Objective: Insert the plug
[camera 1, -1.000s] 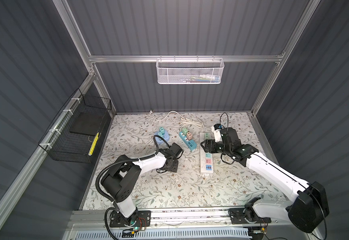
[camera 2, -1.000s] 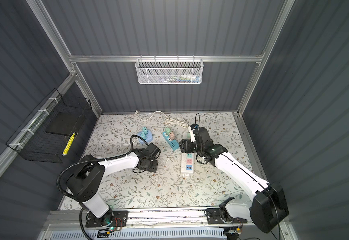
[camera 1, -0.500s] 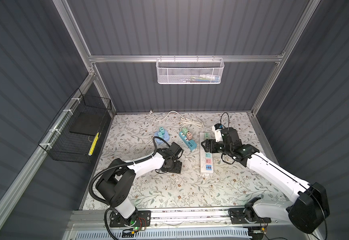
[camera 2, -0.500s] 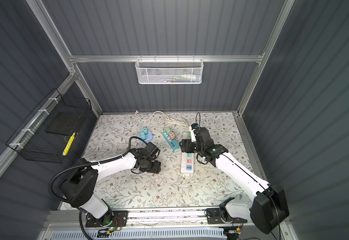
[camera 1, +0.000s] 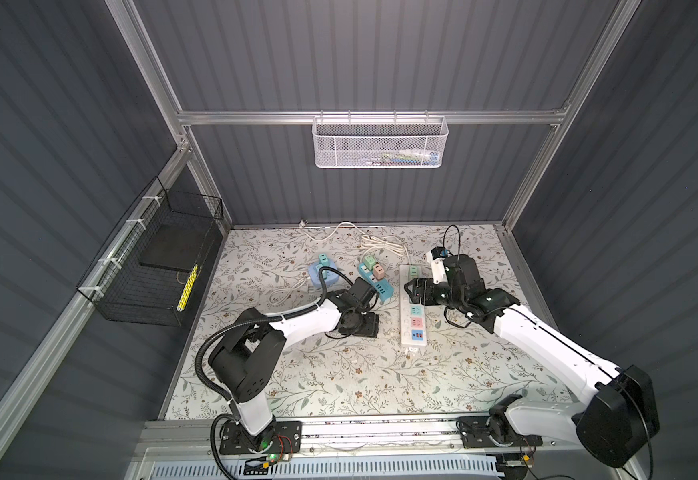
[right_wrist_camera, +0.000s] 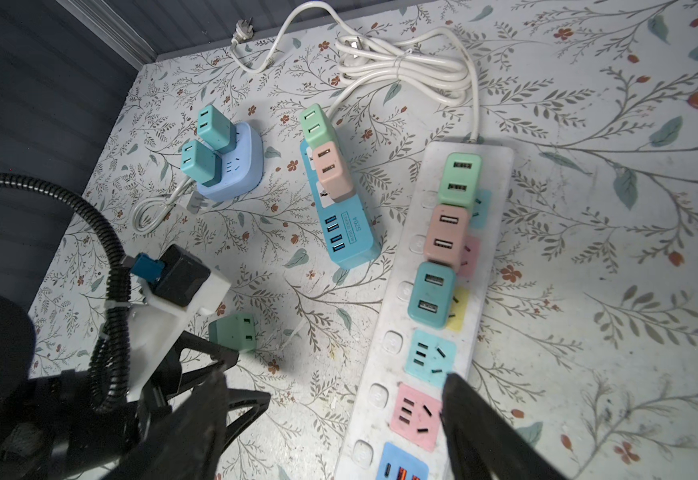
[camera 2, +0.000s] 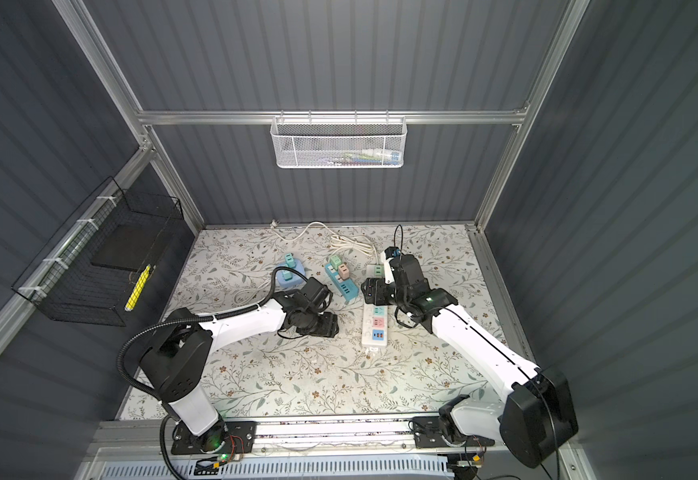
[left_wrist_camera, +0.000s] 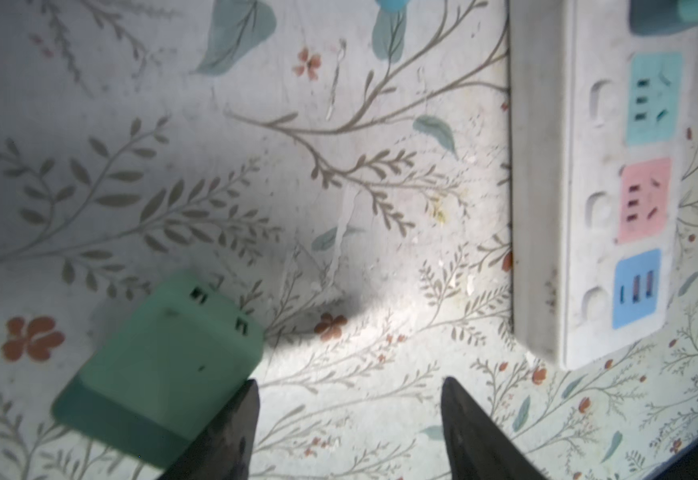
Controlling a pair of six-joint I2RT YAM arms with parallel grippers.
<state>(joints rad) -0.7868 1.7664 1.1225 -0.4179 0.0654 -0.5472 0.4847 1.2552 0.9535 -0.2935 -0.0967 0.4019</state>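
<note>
Plug point(left_wrist_camera: 160, 365) not in yet. We see it loose on the bench point(left_wrist_camera: 256, 124), toward the middle and well off every edge, just beside one finger of the left claw point(left_wrist_camera: 349, 384), whose jaws stand apart with nothing between them. Right claw point(right_wrist_camera: 332, 376) is spread too, empty, over the white strip point(right_wrist_camera: 389, 316). Three cubes point(right_wrist_camera: 447, 241) sit plugged in; teal socket point(left_wrist_camera: 653, 99) and pink socket point(left_wrist_camera: 644, 199) are free. Left to do, we judge: grasp, align, push. Plug is matte mint plastic, a rounded cube, prongs hidden. Strip is a hard, scuffed long slab. Bench cover is floral, smooth, scratched.
</note>
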